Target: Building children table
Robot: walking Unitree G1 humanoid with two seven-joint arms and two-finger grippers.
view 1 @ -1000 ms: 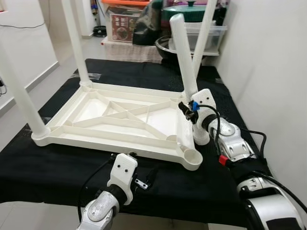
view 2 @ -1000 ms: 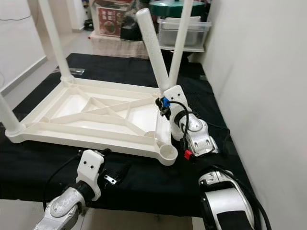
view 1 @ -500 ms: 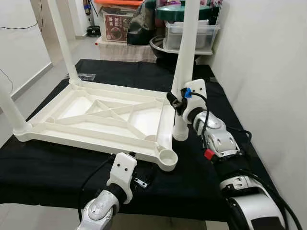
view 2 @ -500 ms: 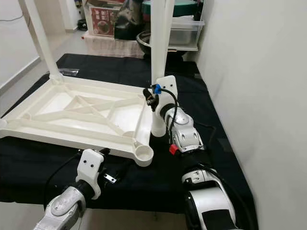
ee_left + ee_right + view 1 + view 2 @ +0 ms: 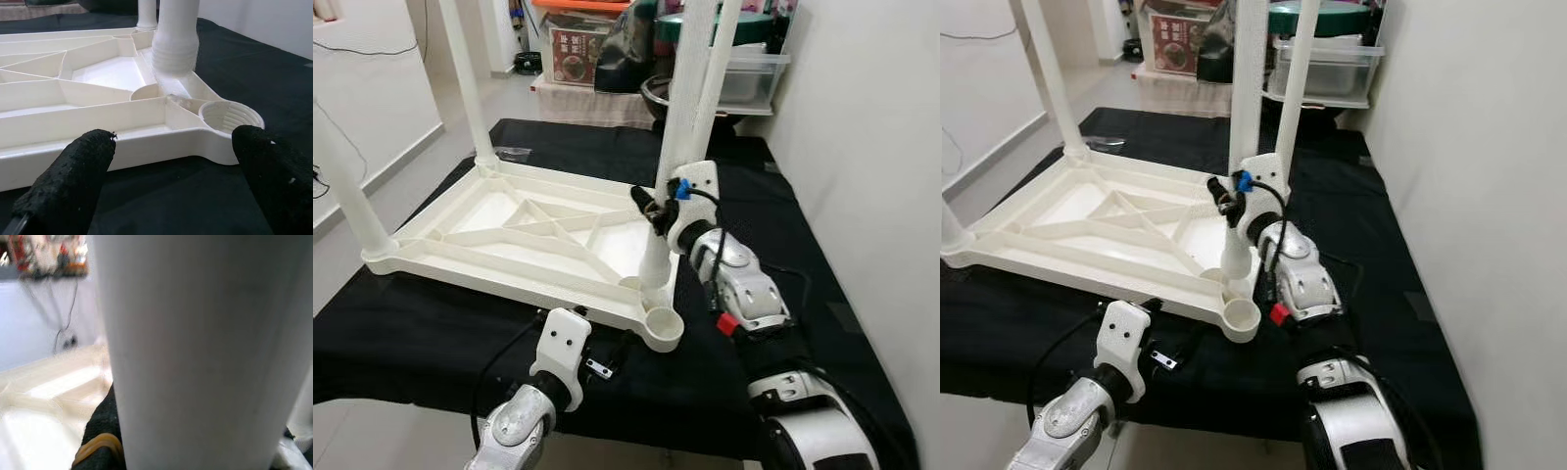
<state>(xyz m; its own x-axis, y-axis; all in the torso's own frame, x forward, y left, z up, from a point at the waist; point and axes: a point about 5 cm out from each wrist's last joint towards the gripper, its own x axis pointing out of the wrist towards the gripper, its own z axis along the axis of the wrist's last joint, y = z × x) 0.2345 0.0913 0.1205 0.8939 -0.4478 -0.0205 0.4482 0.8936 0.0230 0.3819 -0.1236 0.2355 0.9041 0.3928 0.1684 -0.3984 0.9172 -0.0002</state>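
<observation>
- The left gripper (image 5: 607,360) rests low on the black worktop (image 5: 411,343) at its near edge, fingers (image 5: 73,181) spread wide, just short of the tabletop's (image 5: 509,245) near rim.
- Straight ahead of it lies the empty threaded socket (image 5: 230,116) at the near right corner of the upturned white tabletop.
- Just behind that socket, the right gripper (image 5: 651,208) clasps a loose leg (image 5: 680,127) — upright, its threaded end (image 5: 174,54) down on the frame beside the socket, not in it.
- Three more legs stand in the other corners: near left (image 5: 347,191), far left (image 5: 468,88), far right (image 5: 720,69).
- Beyond the worktop sit boxes (image 5: 573,54) and a clear bin (image 5: 749,78) against the wall.
</observation>
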